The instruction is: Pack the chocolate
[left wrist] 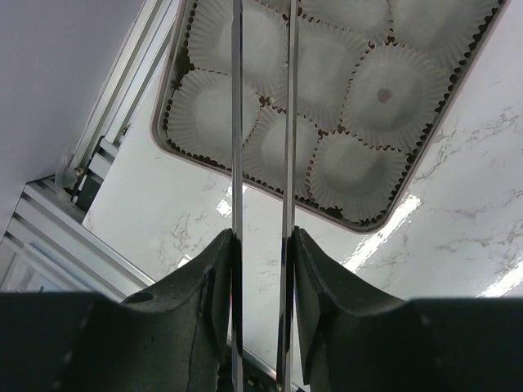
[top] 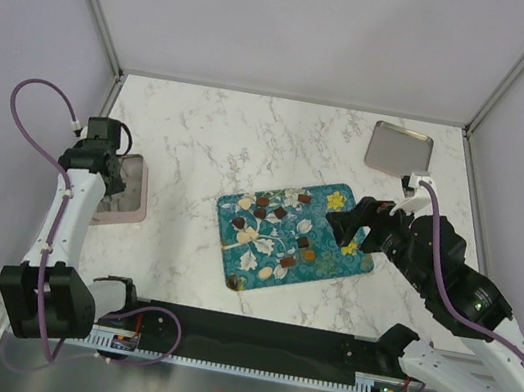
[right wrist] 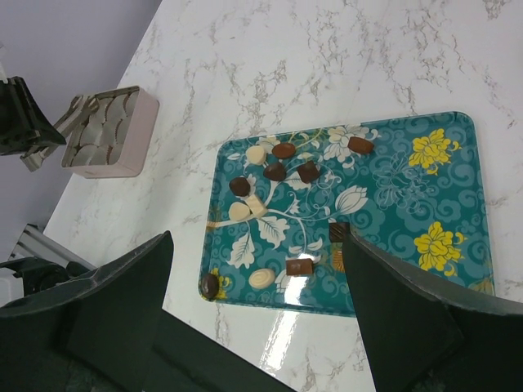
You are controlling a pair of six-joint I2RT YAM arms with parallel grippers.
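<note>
Right wrist: brown and cream chocolate (right wrist: 276,171) on tray (right wrist: 392,175); right gripper (right wrist: 256,238) wide open, left gripper (left wrist: 261,33) ajar.

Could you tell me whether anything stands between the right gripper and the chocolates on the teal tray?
Nothing visible does. The right gripper hangs above the teal tray with its jaws open. The chocolates lie uncovered on the tray, below and ahead of it, with only air between.
</note>
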